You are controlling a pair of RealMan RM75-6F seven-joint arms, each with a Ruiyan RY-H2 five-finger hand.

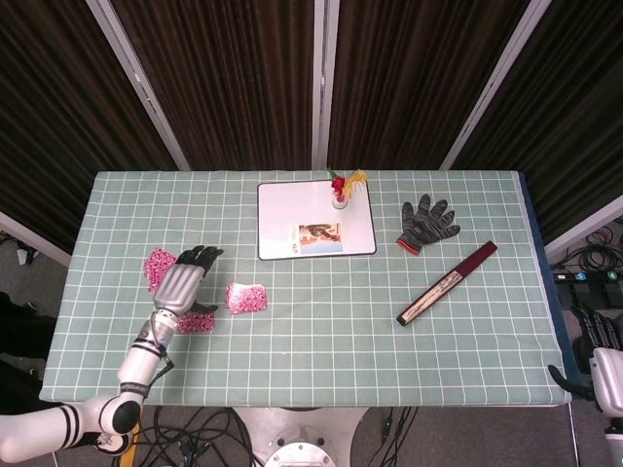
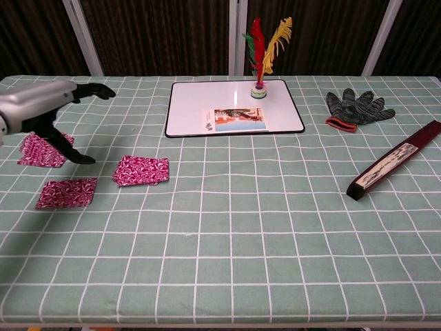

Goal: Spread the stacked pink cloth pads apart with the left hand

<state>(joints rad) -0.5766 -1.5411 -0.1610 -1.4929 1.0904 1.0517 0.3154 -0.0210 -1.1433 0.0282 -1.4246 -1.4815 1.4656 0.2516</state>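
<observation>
My left hand (image 2: 45, 114) hovers over the table's left side, fingers (image 2: 93, 89) spread and holding nothing. Under it lies a spread pile of patterned pink cloth pads (image 2: 40, 151), flat and soft. A second pile (image 2: 67, 193) sits nearer the front edge; a third pile (image 2: 141, 170), rectangular, rests just right of my thumb, apart from it. My right hand (image 1: 596, 336) sits off the table's right edge; I cannot tell its grip.
</observation>
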